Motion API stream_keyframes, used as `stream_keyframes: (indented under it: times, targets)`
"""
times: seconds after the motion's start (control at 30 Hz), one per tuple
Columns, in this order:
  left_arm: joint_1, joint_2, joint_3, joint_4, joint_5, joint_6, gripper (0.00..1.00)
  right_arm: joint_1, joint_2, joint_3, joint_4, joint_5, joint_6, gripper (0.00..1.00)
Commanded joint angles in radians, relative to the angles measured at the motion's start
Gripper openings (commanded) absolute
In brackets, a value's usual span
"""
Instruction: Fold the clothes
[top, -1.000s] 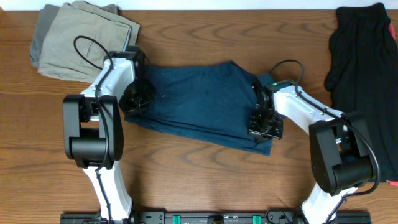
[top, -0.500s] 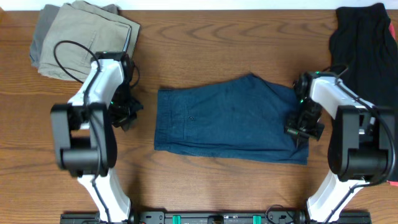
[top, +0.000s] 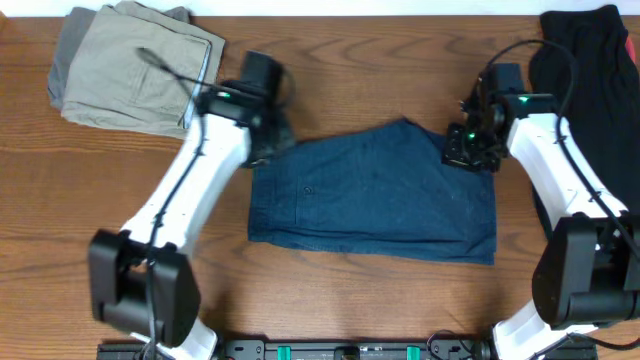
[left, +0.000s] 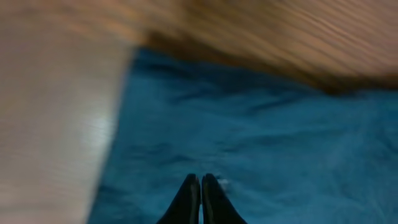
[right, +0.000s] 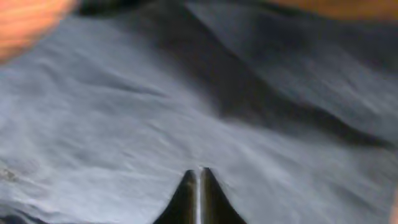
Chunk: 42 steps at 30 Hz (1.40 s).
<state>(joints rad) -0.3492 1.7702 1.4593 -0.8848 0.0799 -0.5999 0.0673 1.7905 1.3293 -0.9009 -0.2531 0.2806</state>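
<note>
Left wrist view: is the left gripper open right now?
No, the left gripper has its two fingertips pressed together with no visible gap, just above the navy shorts.

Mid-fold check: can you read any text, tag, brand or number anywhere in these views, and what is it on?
No text can be read in any view.
The dark navy-blue fabric shorts show no tag or print, nor do the folded khaki shorts or the black garment.
Both wrist views are blurred and show only plain cloth and bare table.
</note>
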Motion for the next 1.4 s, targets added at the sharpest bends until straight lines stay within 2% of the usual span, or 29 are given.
stream_keyframes:
  times: [0.0,0.17,0.27,0.47,0.63,0.8,1.03,1.2,1.27,1.3,1.37]
  targets:
    - [-0.044,0.076,0.003,0.055,0.017,0.027,0.06,0.039,0.027,0.002,0.052,-0.05,-0.034,0.01]
    - [-0.05,0.175,0.003,0.148,-0.034,0.027,0.06,0.068,0.05,0.001,0.13,0.021,-0.026,0.01]
    - [-0.028,0.236,0.003,0.171,-0.036,0.027,0.06,0.069,0.07,0.0,0.148,0.087,-0.023,0.01]
    - [0.027,0.331,0.003,0.184,-0.04,0.027,0.06,0.068,0.155,-0.001,0.182,0.094,-0.023,0.01]
    - [0.076,0.349,0.003,0.183,-0.06,0.027,0.06,0.056,0.249,-0.001,0.233,0.112,-0.011,0.01]
    - [0.12,0.349,0.003,0.164,-0.085,0.027,0.06,0.027,0.311,-0.001,0.239,0.235,0.044,0.01]
    - [0.173,0.345,0.003,0.105,-0.284,0.045,0.06,-0.05,0.293,0.044,0.174,0.306,0.044,0.01]
    - [0.205,0.299,0.021,0.069,-0.31,0.096,0.06,-0.082,0.288,0.165,0.07,0.306,0.017,0.01]
    - [0.211,0.256,0.028,0.057,-0.309,0.095,0.07,-0.087,0.288,0.244,0.001,0.306,0.017,0.05]
    - [0.212,0.224,0.031,0.055,-0.309,0.095,0.07,-0.088,0.288,0.288,-0.036,0.306,0.017,0.08]
    - [0.212,0.156,0.031,0.055,-0.309,0.095,0.17,-0.087,0.288,0.372,-0.107,0.306,0.018,0.13]
